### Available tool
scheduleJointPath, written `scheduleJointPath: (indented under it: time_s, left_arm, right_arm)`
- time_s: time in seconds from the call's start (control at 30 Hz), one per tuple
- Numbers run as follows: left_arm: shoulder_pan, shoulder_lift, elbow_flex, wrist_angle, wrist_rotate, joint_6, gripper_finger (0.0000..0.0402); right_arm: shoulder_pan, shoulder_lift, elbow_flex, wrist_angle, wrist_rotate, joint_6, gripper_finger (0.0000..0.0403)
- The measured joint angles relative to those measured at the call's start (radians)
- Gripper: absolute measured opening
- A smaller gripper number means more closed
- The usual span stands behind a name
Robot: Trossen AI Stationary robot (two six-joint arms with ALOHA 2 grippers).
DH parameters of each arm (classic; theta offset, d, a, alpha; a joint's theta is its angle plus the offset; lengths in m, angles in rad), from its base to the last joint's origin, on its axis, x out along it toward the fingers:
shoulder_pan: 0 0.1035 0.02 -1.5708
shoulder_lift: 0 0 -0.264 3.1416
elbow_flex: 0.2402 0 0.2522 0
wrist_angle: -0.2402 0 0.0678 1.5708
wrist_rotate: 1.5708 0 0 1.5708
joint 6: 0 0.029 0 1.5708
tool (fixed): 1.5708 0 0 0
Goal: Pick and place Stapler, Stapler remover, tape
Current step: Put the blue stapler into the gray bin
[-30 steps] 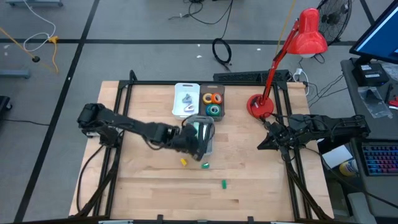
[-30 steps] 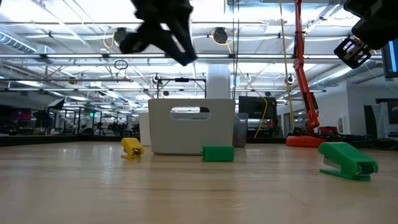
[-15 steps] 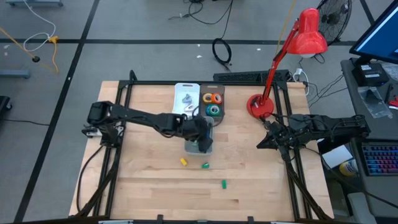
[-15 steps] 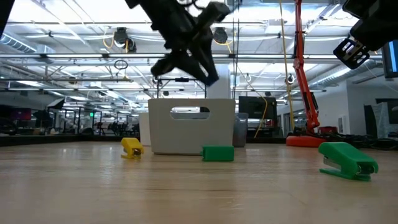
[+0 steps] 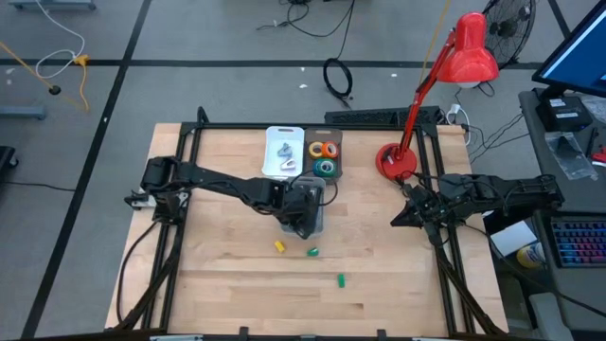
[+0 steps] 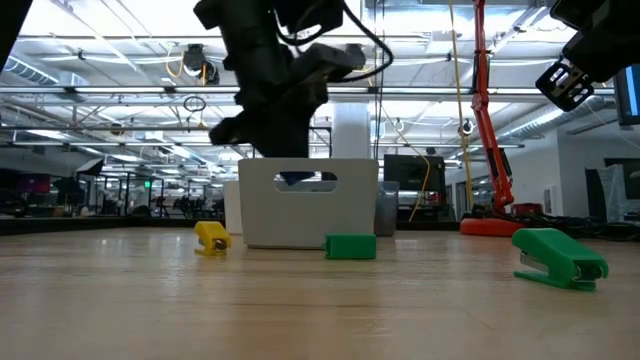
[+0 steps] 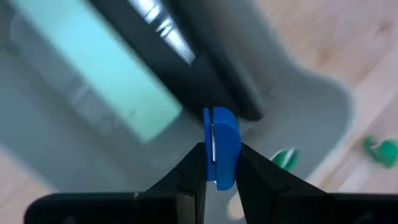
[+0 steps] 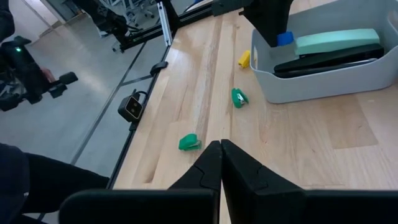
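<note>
My left gripper (image 5: 301, 210) hangs over the grey bin (image 5: 318, 225) at mid-table, shut on a small blue piece (image 7: 221, 134). I cannot tell what this piece is. The bin stands on the table and holds a pale green stapler (image 8: 336, 40) and a black one (image 8: 323, 59). Tape rolls, orange and green, lie in a dark tray (image 5: 324, 158) beyond the bin. A yellow bit (image 5: 279, 247) and two green bits (image 5: 312, 252) (image 5: 341, 279) lie on the wood nearer the near edge. My right gripper (image 5: 398, 220) waits shut at the table's right side. My left gripper pinches the small blue piece (image 8: 284, 38) between its two fingers (image 7: 196, 158). They sit on its two flat sides, and its rounded end sticks out past the fingertips. The fingers point down from above. The piece is lifted clear, inside the bin's open top by the near-left corner.
A white tray (image 5: 284, 153) with a grey object sits beside the tape tray. A red desk lamp (image 5: 398, 161) stands at the far right corner. Bare wood lies left of the bin and along the near edge. The black frame rails (image 5: 180, 189) run along both table sides.
My left gripper, still shut on the blue piece, has stayed over the grey bin and come down from well above it to its open top. The bin and the bits on the table have stayed where they were.
</note>
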Motion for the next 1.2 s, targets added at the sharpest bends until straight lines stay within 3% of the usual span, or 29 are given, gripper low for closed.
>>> scheduleJointPath:
  time_s: [0.3, 0.87, 1.2]
  left_arm:
    - [0.005, 0.000, 0.000, -0.060, 0.059, 0.035, 0.0072]
    - [0.005, 0.000, 0.000, -0.061, 0.142, 0.444, 0.0072]
    - [0.005, 0.000, 0.000, -0.065, 0.132, 0.485, 0.0084]
  right_arm:
    - [0.000, 0.000, 0.000, 0.000, -0.001, -0.002, 0.0000]
    - [0.000, 0.000, 0.000, 0.000, -0.002, -0.001, 0.0000]
    - [0.000, 0.000, 0.000, 0.000, -0.002, 0.000, 0.0000]
